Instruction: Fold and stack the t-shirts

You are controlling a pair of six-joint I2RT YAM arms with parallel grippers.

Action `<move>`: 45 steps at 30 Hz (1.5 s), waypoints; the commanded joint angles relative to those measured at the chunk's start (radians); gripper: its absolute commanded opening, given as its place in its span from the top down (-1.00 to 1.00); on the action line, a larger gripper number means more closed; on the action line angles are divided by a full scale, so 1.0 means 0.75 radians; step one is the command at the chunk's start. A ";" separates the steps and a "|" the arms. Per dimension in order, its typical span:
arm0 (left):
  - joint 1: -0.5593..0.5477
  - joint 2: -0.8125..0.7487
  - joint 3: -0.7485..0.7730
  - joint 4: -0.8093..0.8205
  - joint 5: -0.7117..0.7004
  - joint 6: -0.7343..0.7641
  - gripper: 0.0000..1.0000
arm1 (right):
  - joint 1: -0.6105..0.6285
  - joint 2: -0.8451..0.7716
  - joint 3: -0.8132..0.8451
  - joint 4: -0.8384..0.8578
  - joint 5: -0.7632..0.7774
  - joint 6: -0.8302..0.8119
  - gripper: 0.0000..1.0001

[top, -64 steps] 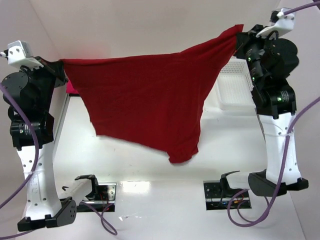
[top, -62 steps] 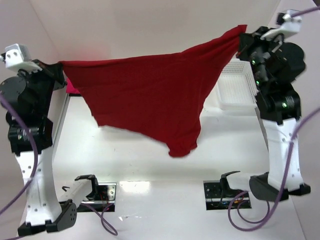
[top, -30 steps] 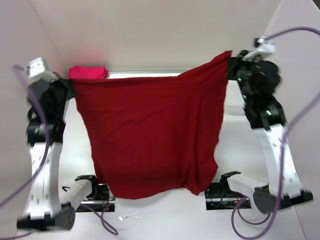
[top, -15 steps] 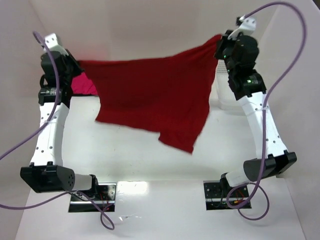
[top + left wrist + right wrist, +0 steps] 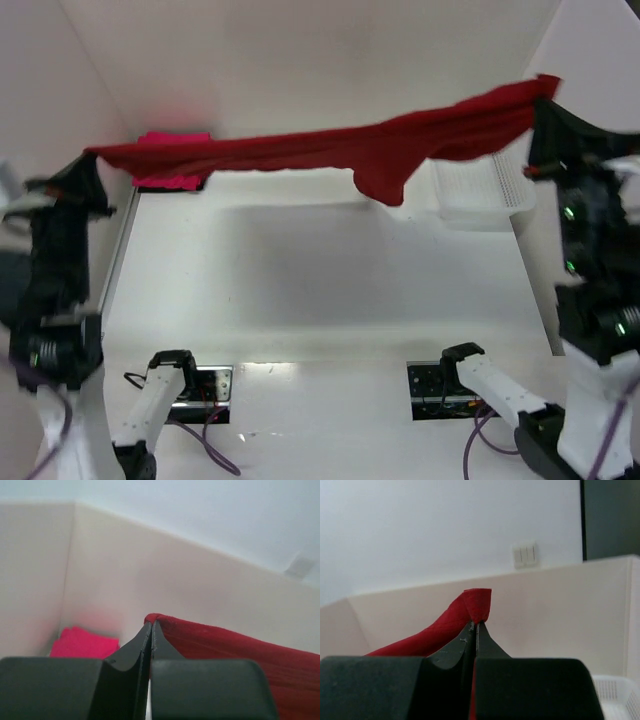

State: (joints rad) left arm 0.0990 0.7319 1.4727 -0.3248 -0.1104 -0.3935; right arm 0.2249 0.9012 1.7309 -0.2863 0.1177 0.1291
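Cloth is stretched out in the air here: the red t-shirt (image 5: 330, 150) runs in a long line high above the tabletop (image 5: 320, 280), from over its left side to over its right side. The left end effector (image 5: 151, 624) is pinched tight on one corner of the shirt. The right end effector (image 5: 475, 623) is pinched tight on the other corner. One loose bit of the shirt hangs down lower, over the right half of the tabletop. The pink t-shirt (image 5: 172, 140) lies at the far left corner of the tabletop, and a white basket (image 5: 470, 190) sits at the far right corner. I think the step now is to spread the red shirt and lay it flat on the tabletop so it can be folded. To do that well, both pinches should stay tight so no corner slips out. The two corners should be kept far apart, so the cloth stays smooth. The right corner looks higher than the left, so getting them level would help. The shirt should come down slowly over the middle of the tabletop, with the hanging edge landing first. It should not land on the pink shirt or catch on the basket.
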 commanded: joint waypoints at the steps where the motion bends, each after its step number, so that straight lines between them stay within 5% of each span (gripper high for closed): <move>1: 0.005 -0.213 0.024 -0.064 -0.112 0.023 1.00 | 0.001 -0.162 0.042 0.010 0.011 -0.027 1.00; 10: -0.007 -0.013 0.204 -0.115 -0.180 0.040 1.00 | 0.001 0.054 0.286 -0.097 0.107 -0.017 1.00; 29: -0.007 0.558 -0.599 0.349 -0.078 0.073 1.00 | 0.001 0.471 -0.727 0.334 0.162 0.057 1.00; 37: -0.007 0.944 -0.465 0.408 -0.135 0.073 1.00 | 0.001 0.743 -0.692 0.498 0.138 0.057 1.00; 45: -0.007 0.978 -0.274 0.462 -0.080 0.085 1.00 | 0.001 0.803 -0.506 0.504 0.097 0.057 1.00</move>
State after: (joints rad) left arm 0.0925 1.5002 1.1702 -0.0891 -0.1795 -0.3614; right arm 0.2249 1.5459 1.2465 -0.0273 0.1902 0.1665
